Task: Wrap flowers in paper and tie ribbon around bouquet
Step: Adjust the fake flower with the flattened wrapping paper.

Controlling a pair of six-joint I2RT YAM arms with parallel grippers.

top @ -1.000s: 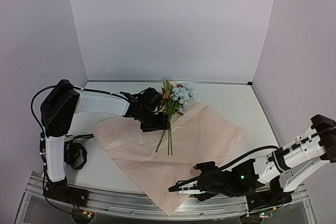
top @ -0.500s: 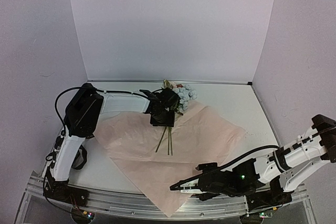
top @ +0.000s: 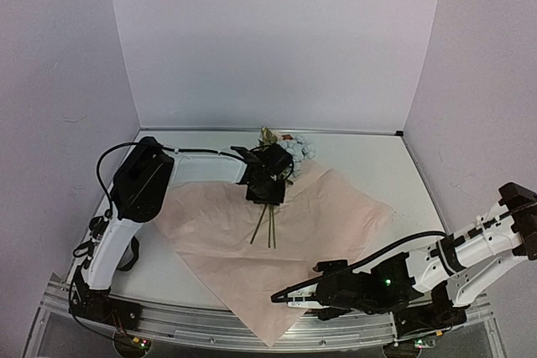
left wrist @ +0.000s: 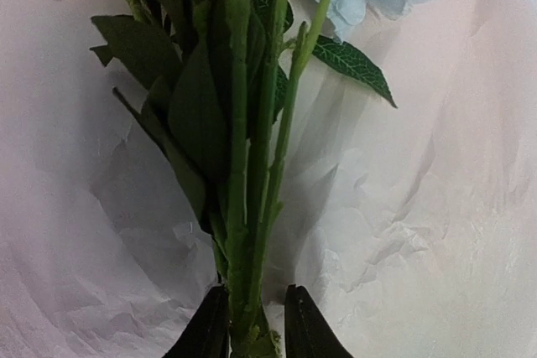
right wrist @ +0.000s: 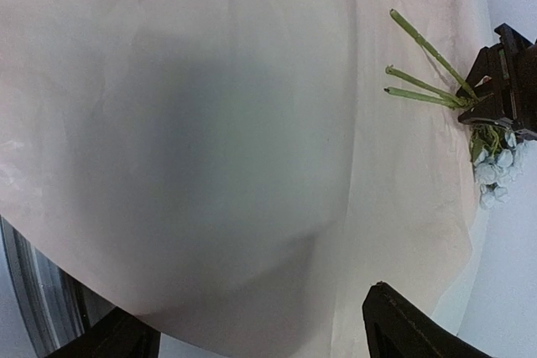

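left end effector [left wrist: 254, 308] narrow, gripping flowers [left wrist: 239, 123]; right end effector [right wrist: 252, 312] wide above paper [right wrist: 210, 81]

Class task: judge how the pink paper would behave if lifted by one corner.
The paper would probably flop and drape, since it looks thin and already creased. It seems light, so a push may slide or crumple it. The flowers lying on it would likely shift.

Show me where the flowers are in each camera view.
Top external: flowers at centre, on the far edge of the paper.
Left wrist: flowers fill the middle, stems between the left fingers.
Right wrist: flowers at the right edge, upper half.
Shared landmark: the pink paper beneath.
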